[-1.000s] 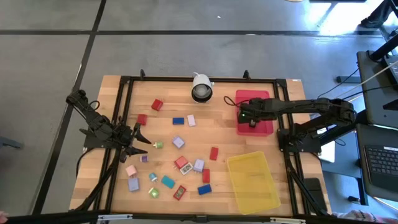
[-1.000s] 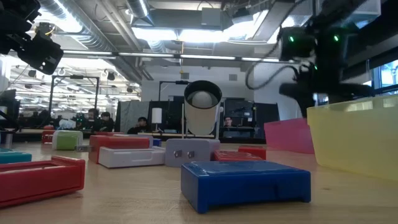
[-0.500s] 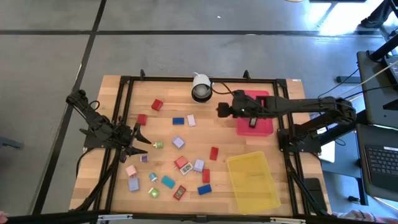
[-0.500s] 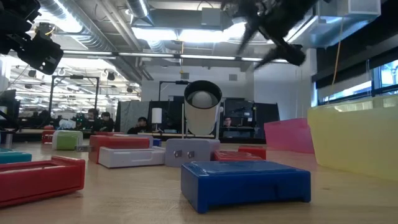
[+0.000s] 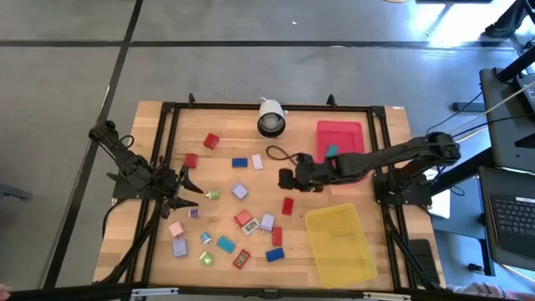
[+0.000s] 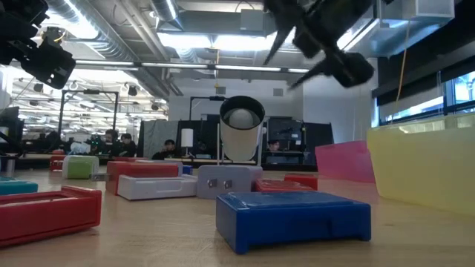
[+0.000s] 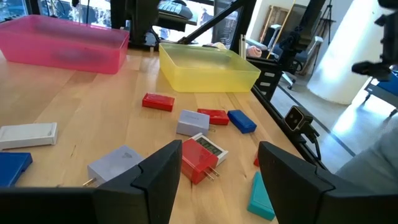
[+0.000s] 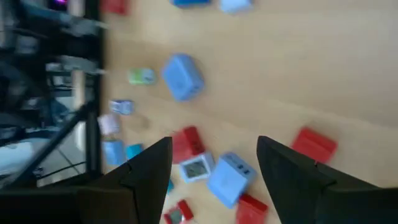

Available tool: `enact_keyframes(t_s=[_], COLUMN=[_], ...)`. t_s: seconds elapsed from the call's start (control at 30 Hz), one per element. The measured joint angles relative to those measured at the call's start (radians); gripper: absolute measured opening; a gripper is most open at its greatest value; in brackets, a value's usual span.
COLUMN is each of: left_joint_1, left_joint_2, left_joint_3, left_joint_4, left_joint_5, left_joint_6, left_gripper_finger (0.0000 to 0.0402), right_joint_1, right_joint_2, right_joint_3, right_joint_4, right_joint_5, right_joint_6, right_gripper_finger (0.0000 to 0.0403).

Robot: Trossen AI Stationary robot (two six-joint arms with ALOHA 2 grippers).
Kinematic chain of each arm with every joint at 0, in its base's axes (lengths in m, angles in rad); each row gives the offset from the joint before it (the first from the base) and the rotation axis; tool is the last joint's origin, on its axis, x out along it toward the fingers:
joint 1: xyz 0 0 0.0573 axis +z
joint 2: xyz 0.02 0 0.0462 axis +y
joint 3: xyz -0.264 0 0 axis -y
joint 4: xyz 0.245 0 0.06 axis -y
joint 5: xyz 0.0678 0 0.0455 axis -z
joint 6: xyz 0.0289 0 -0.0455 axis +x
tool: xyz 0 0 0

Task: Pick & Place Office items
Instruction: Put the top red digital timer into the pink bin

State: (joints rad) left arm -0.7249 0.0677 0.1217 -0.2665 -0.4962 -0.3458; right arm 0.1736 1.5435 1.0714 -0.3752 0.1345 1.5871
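Note:
Several office items, small flat blocks in red (image 5: 287, 206), blue (image 5: 240, 163), lilac (image 5: 240, 191), teal (image 5: 226, 244) and green (image 5: 212, 195), lie flat on the wooden table. One teal block (image 5: 332, 150) lies in the red tray (image 5: 351, 132). My right gripper (image 5: 285, 177) hangs open over the table's middle, above the red block, holding nothing; its wrist view (image 8: 214, 168) looks down on the blocks. My left gripper (image 5: 191, 186) waits open and empty at the left edge (image 7: 217, 171), pointing across the table.
A yellow tray (image 5: 340, 243) stands at the near right, beside the red tray. A white round lamp (image 5: 270, 118) stands at the far middle, and a black cable (image 5: 280, 155) loops out from my right gripper. A black frame (image 5: 167, 150) borders the tabletop.
My right gripper has swung from above the red tray toward the table's left and slightly nearer, rising a little, and has tipped from pointing straight down to slanting. It now hangs over the loose blocks. A teal block shows in the red tray where it stood.

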Motion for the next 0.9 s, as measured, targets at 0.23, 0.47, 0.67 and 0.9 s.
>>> enact_keyframes(t_s=[0.23,0.47,0.67,0.9], left_joint_1=[0.0,0.0,0.0,0.0], left_joint_2=[0.0,0.0,0.0,0.0], left_joint_3=[0.0,0.0,0.0,0.0], left_joint_4=[0.0,0.0,0.0,0.0], left_joint_5=[0.0,0.0,0.0,0.0], left_joint_6=[0.0,0.0,0.0,0.0], left_gripper_finger=[0.0209,0.0208,0.0209,0.021], right_joint_1=[0.002,-0.009,-0.033,-0.044], right_joint_2=[0.13,0.195,0.197,0.198], right_joint_3=[0.0,0.0,0.0,0.0], right_joint_4=[0.001,0.0,-0.007,-0.074], right_joint_5=[-0.241,-0.257,-0.256,-0.157], right_joint_6=[0.082,0.064,0.013,-0.096], right_gripper_finger=[0.0237,0.0237,0.0237,0.0237])
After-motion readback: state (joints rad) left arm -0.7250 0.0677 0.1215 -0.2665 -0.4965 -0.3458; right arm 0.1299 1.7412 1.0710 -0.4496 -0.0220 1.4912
